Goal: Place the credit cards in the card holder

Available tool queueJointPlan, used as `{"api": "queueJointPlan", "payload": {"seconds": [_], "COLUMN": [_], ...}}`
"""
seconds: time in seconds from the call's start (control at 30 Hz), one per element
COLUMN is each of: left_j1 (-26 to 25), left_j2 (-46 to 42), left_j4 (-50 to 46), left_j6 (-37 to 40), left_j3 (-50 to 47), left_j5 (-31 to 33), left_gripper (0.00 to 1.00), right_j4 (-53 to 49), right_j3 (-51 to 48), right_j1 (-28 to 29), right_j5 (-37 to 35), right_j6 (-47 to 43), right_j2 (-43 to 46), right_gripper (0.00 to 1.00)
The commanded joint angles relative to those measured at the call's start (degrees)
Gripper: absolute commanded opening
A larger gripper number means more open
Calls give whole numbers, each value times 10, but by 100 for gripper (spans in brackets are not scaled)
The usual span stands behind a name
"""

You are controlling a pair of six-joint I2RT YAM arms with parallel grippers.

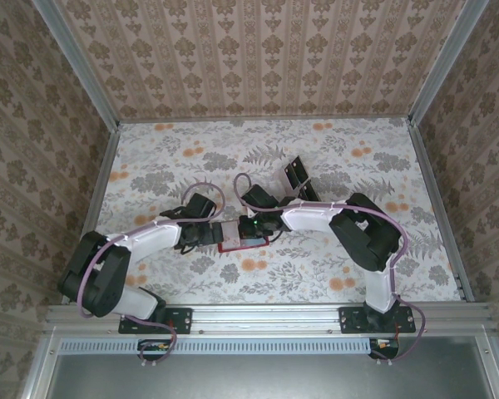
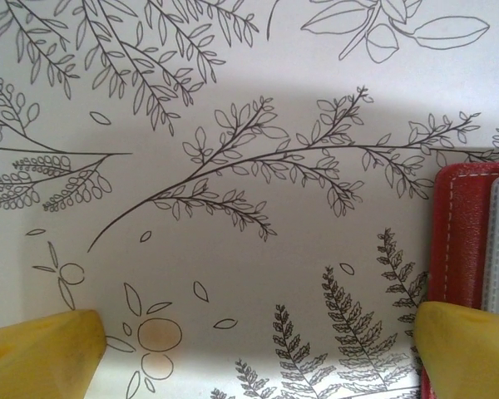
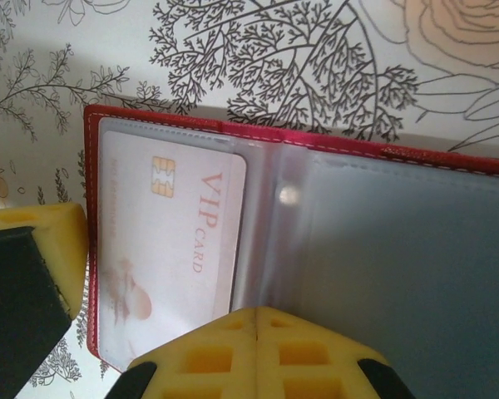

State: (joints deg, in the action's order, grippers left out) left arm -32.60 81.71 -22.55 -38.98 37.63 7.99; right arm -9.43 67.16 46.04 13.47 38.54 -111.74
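Right end effector [image 3: 258,322] shut | left end effector [image 2: 254,345] wide, steadying card holder [image 3: 382,249] | press your VIP card [image 3: 175,241] flat, fully home.

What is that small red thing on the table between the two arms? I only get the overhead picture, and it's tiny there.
Observer: It's a red card holder. The right wrist view shows it lying open, with clear pockets inside.
Visitor: Is anything in it?
Observer: Yes. A pale pink card printed "VIP CARD", with a gold chip, sits in one of the pockets.
Visitor: Is the right arm's pincer grabbing it?
Observer: The right pincer is shut, its tips just over the open pockets. I can't tell whether it pinches anything.
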Motion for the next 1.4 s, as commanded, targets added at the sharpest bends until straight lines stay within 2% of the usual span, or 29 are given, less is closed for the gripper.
{"api": "queueJointPlan", "payload": {"seconds": [0.0, 0.33, 0.83, 1.03, 1.1, 1.2, 1.27, 1.37], "left_j1": [-1, -1, -3, -2, 1, 8, 12, 15], "left_j2": [23, 28, 31, 14, -1, -31, -48, -66], "left_j4": [23, 30, 34, 15, 3, -15, -25, -35], "left_j6": [1, 0, -2, 7, 13, 18, 23, 30], "left_j3": [2, -4, -7, 6, 13, 21, 26, 32], "left_j5": [-3, -5, -9, -1, 4, 8, 8, 4], "left_gripper": [100, 100, 100, 100, 100, 100, 100, 100], "right_j4": [-13, -18, -5, -15, -20, -37, -54, -86], "right_j3": [17, 9, 32, 30, 23, 5, -7, -28], "right_j1": [10, 13, 18, 18, 14, 11, 10, 10], "right_j5": [-1, -15, 15, 17, 11, -17, -48, -104], "right_j6": [-4, -4, 7, -1, -2, -3, -2, 5], "right_j2": [-16, 12, -28, 4, 28, 76, 105, 137], "right_gripper": [0, 1, 1, 2, 6, 30, 39, 44]}}
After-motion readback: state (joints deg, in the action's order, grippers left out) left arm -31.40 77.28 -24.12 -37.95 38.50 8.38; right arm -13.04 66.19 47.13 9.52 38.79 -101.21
